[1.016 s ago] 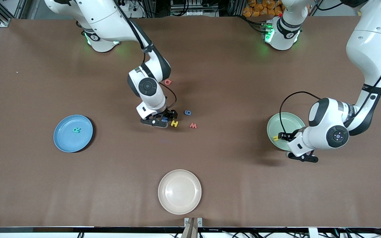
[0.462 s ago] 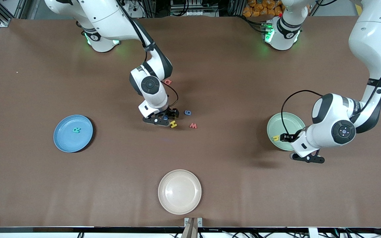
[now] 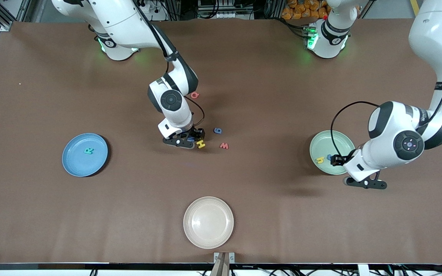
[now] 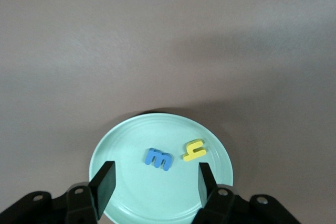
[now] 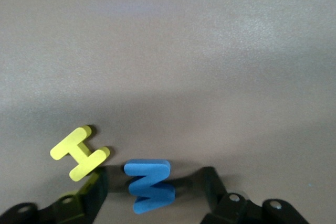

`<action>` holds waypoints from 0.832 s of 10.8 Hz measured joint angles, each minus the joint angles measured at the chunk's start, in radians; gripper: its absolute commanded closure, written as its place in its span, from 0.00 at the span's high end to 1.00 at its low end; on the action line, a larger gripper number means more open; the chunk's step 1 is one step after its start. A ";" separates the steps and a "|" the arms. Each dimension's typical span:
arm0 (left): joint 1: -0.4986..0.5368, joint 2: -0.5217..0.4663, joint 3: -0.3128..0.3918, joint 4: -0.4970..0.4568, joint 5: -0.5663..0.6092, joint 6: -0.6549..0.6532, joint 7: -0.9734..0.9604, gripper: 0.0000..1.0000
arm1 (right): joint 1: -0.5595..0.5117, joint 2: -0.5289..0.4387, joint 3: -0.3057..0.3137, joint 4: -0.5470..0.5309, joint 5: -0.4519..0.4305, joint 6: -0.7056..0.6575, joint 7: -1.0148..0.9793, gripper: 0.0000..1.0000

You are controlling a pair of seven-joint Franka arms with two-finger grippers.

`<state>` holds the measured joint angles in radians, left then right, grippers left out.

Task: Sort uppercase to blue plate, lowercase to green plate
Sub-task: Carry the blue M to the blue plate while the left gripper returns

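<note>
My right gripper (image 3: pixel 194 137) (image 5: pixel 154 181) is down at the table, open, its fingers on either side of the blue W (image 5: pixel 150 184) with a gap on each side. The yellow H (image 3: pixel 201 144) (image 5: pixel 80 152) lies right beside one finger. The pink-red Q (image 3: pixel 194 95), blue g (image 3: pixel 217 130) and red w (image 3: pixel 224 145) lie nearby on the table. My left gripper (image 3: pixel 335 160) (image 4: pixel 156 174) hangs open and empty over the green plate (image 3: pixel 330 142) (image 4: pixel 126 148), which holds the yellow h (image 3: pixel 320 160) (image 4: pixel 194 150) and blue m (image 4: pixel 158 159). The teal R (image 3: pixel 88 151) lies in the blue plate (image 3: pixel 72 163).
A cream plate (image 3: pixel 208 222) sits near the table's front edge, nearer the front camera than the letters. The blue plate is toward the right arm's end of the table, the green plate toward the left arm's end.
The right gripper's jaws have narrowed round the blue W, and the H has shifted slightly. The left arm has drawn back toward its end of the table, uncovering the blue m in the green plate.
</note>
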<state>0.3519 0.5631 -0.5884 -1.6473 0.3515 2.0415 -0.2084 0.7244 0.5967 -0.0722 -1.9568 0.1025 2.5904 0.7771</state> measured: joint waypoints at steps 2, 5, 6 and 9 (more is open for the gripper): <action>0.000 -0.042 0.000 0.001 0.000 -0.005 0.000 0.75 | 0.004 -0.001 0.002 0.001 0.000 0.021 0.000 0.00; -0.002 -0.099 -0.012 0.004 -0.001 -0.038 0.000 0.82 | 0.003 -0.006 0.001 0.001 0.000 0.019 0.000 0.00; -0.002 -0.113 -0.024 0.005 -0.003 -0.046 -0.001 0.86 | 0.002 -0.008 -0.006 0.003 0.000 0.020 0.000 0.00; -0.008 -0.132 -0.036 0.005 -0.008 -0.054 -0.007 0.89 | -0.005 -0.015 -0.092 0.010 0.000 0.013 -0.013 0.00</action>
<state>0.3437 0.4306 -0.6239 -1.6421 0.3434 1.9871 -0.2153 0.7196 0.5819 -0.1641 -1.9471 0.1022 2.6032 0.7639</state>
